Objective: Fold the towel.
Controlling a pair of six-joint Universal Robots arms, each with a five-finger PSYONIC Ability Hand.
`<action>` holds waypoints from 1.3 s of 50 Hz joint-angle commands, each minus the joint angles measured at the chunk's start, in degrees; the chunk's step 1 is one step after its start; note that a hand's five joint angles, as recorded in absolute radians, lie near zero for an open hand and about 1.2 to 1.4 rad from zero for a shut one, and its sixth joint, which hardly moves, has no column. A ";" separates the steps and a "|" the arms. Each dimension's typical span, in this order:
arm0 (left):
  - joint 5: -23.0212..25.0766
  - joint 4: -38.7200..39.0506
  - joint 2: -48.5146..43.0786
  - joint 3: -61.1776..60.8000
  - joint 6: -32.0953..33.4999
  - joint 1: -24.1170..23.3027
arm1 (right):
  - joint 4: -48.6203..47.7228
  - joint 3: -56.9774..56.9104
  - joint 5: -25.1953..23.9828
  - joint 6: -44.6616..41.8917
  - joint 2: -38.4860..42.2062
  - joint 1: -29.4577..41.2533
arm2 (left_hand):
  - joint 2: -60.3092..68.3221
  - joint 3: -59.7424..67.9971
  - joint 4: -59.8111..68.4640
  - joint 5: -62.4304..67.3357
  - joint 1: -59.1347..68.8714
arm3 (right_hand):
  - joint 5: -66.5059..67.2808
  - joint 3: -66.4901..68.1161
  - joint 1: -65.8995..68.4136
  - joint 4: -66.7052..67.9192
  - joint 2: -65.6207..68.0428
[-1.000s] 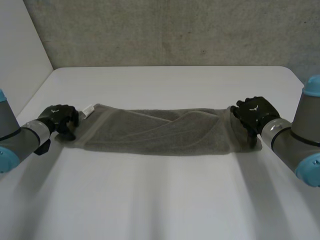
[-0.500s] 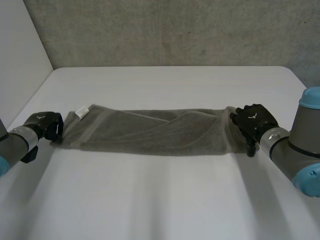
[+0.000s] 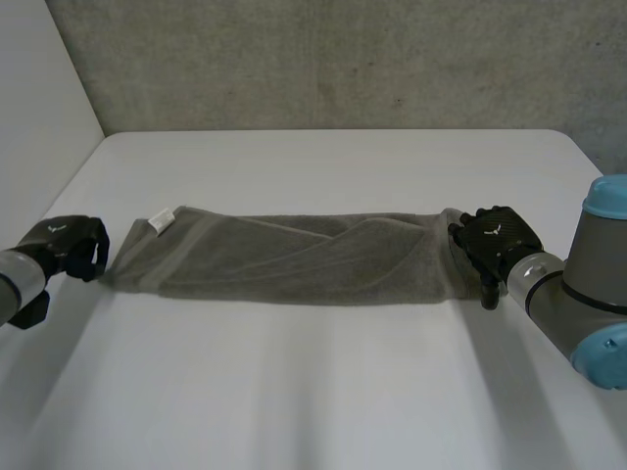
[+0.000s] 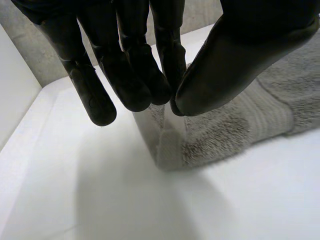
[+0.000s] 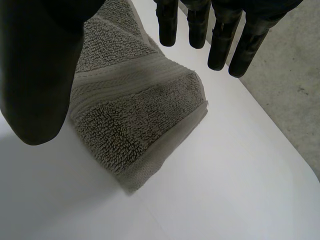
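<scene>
Two black hands bracket a grey towel [image 3: 294, 259] lying as a long folded band across the middle of the white tabletop [image 3: 323, 166]. At the frame's left edge, the left hand [image 3: 69, 245] pinches a corner of the towel's left end between thumb and fingers. At right, the right hand [image 3: 495, 235] is spread over the opposite end, gripping nothing (its thumb stands well clear of the fingers). With that end unheld, a pull from the left could drag the band sideways or disturb its loose upper layer.
</scene>
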 commanded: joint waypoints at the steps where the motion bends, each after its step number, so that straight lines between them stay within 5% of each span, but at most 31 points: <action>1: 4.28 2.10 3.86 -8.34 0.11 4.63 | -0.31 0.17 0.08 0.00 -0.05 0.43 | 2.91 3.18 2.32 5.27 7.24 | -3.25 -3.78 -3.11 -4.56 -3.65; 5: 5.69 4.13 3.86 -9.06 0.02 5.96 | -0.40 0.08 0.00 0.00 -0.05 0.61 | 2.91 3.18 2.32 5.27 7.24 | -3.25 -3.78 -3.11 -4.56 -3.65; 7: 6.39 5.70 3.25 -7.84 0.11 5.52 | -0.40 0.08 0.00 0.00 0.03 0.70 | -27.01 -26.73 -27.60 -24.65 -22.68 | -3.25 -3.78 -3.11 -4.56 -3.65; 10: 6.22 6.58 2.28 -4.24 -0.59 3.51 | -0.40 0.25 0.09 0.00 0.03 0.70 | -41.10 -40.82 -41.69 -38.74 -36.77 | -3.25 -3.78 -3.11 -4.56 -3.65; 20: 2.28 6.15 -7.38 14.29 -4.81 -8.01 | -1.36 0.96 0.09 0.00 0.47 0.70 | -47.37 -47.09 -47.96 -45.00 -43.04 | -3.25 -3.78 -3.11 -4.56 -3.65; 24: -2.47 4.40 -15.36 25.88 -6.04 -11.08 | -1.45 0.96 0.00 -0.09 1.00 0.70 | -47.37 -47.09 -47.96 -45.00 -43.04 | -3.25 -3.78 -3.11 -4.56 -3.65; 37: -6.17 -5.71 -33.30 50.25 -5.52 -12.15 | -1.54 0.96 0.09 -0.09 2.58 0.61 | -45.86 -45.58 -46.45 -43.49 -41.53 | -3.25 -3.78 -3.11 -4.56 -3.65; 46: -6.61 -5.98 -35.34 52.03 -5.43 -12.15 | -1.54 0.52 0.17 -0.26 3.55 0.17 | -39.63 -39.35 -40.22 -37.27 -35.30 | -3.25 -3.78 -3.11 -4.56 -3.65; 48: -6.35 -5.98 -35.26 51.68 -5.52 -12.15 | -1.54 0.52 0.17 -0.26 3.55 0.17 | -16.23 -15.95 -16.82 -13.86 -11.89 | -3.25 -3.78 -3.11 -4.56 -3.65; 51: -6.08 -6.07 -34.55 50.89 -5.52 -12.15 | -1.54 0.52 0.17 -0.35 3.55 0.08 | 2.86 3.13 2.27 5.22 7.19 | -3.25 -3.78 -3.11 -4.56 -3.65; 65: -4.94 -5.64 -24.11 36.84 -5.69 -13.03 | -1.63 0.60 0.17 -0.79 3.55 0.08 | 2.91 3.18 2.32 5.27 7.24 | -3.25 -3.78 -3.11 -4.56 -3.65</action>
